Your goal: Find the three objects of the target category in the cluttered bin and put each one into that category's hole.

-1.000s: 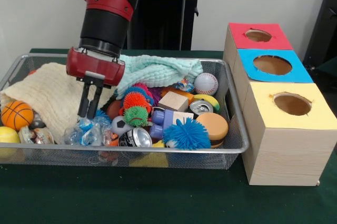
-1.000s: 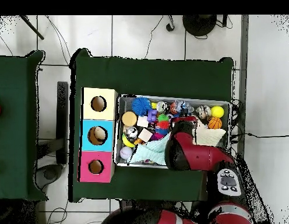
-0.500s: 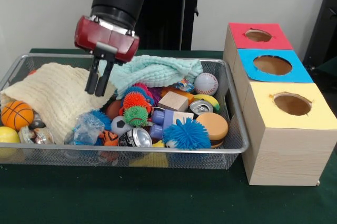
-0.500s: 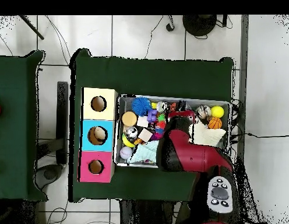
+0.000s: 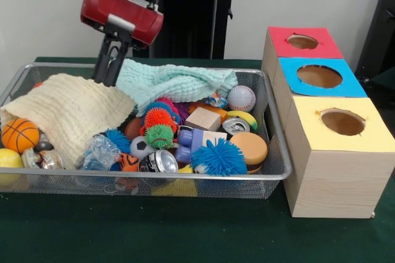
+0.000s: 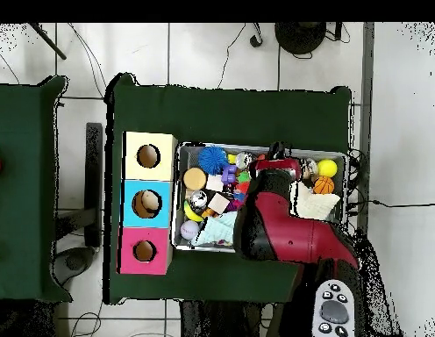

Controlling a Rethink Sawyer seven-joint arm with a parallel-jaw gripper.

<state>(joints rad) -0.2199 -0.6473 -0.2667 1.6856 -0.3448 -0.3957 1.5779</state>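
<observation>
Along the bin's (image 5: 271, 173) near rim, clutter: crumpled plastic bottle (image 5: 99, 152), can (image 5: 158, 161), blue spiky ball (image 5: 219, 157). Further back, cream cloth (image 5: 65, 115). Above its far edge, gripper (image 5: 106, 79), jaws nearly together, empty. Probably still searching; target category unclear. Next: descending onto a chosen piece, then across to the holed boxes (image 5: 321, 121).

Even indoor light, soft shadows

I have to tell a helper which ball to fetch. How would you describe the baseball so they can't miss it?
Look in the wire mesh bin, at the end nearest the three coloured boxes. The baseball lies by the back corner there, just past the end of the mint green cloth. It is the only white ball with red stitching.
</observation>
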